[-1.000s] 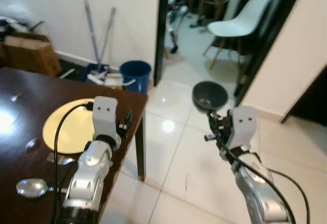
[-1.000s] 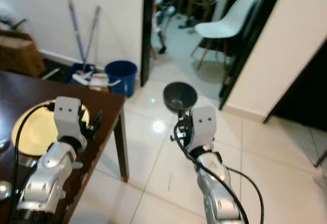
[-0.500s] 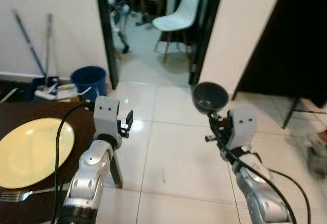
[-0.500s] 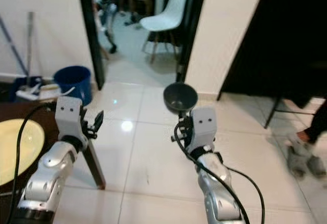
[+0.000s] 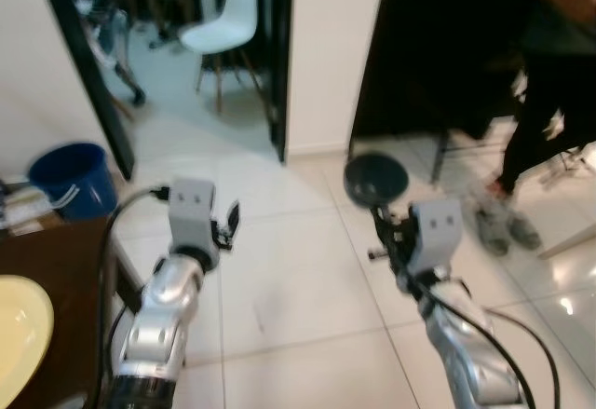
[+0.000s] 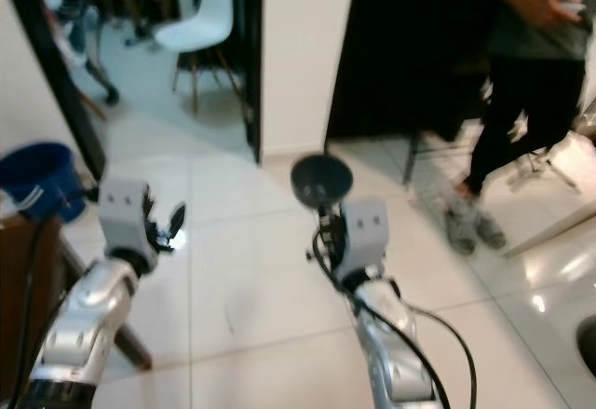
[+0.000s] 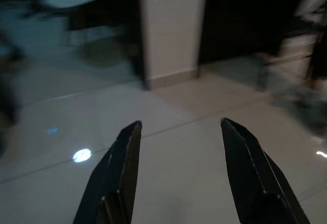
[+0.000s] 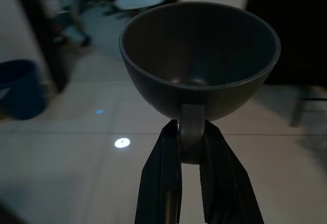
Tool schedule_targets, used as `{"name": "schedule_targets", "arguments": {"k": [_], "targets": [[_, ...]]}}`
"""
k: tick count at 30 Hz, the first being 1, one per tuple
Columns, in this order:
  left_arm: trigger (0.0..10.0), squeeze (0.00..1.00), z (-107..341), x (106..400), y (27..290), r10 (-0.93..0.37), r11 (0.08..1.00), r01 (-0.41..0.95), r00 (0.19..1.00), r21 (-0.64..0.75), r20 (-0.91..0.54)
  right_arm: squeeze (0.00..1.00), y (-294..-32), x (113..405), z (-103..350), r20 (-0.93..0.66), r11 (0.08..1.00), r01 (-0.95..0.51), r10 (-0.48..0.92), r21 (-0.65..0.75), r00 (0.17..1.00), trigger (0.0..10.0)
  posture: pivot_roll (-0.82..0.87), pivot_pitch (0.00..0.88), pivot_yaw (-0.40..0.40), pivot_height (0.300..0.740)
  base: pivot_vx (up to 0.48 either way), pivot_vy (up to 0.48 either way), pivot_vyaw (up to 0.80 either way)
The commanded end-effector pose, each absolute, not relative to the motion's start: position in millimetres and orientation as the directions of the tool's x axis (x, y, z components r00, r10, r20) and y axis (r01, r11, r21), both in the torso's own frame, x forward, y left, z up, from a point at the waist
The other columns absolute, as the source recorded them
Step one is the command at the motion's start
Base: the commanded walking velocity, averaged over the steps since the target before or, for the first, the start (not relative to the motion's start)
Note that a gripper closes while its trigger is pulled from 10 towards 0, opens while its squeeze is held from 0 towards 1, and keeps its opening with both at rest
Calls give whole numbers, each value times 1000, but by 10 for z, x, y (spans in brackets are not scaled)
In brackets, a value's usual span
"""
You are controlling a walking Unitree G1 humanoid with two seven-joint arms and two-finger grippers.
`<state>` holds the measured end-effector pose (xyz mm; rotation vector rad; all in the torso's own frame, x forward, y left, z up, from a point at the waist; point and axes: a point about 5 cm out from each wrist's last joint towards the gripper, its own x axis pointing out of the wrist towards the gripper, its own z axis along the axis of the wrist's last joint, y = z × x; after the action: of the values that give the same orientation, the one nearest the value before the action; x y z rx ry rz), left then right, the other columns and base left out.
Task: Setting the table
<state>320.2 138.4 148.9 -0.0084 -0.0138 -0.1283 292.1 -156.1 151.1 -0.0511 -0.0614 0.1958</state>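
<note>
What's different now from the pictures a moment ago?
The robot has turned to its right, so the whole view swung: the dark wooden table and yellow round plate slid to the left edge, the blue bucket moved left, and a person's legs came into sight. Nothing was picked up or dropped. The right gripper still pinches the dark grey cup by its handle, and the left gripper stays open.

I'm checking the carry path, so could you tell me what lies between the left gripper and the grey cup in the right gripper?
Bare white tiled floor, seen in the left eye view, separates the left gripper from the grey cup held by the right gripper.
</note>
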Motion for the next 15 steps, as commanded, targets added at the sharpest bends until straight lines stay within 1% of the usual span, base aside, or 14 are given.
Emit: {"name": "schedule_targets", "arguments": {"k": [1, 15], "targets": [[10000, 0, 1439, 3185, 1397, -130, 991, 129, 992, -14, -7, 0, -1553, 2914, 1522, 63, 980, -192, 196, -54, 979, 10000, -82, 0, 80, 740, 0, 0, -800], [10000, 0, 1452, 3177, 1382, -141, 990, 141, 990, -31, 1, 0, -1551, 2910, 1517, 61, 980, -192, 195, -53, 979, 10000, -82, 0, 81, 740, 0, 0, -800]]}}
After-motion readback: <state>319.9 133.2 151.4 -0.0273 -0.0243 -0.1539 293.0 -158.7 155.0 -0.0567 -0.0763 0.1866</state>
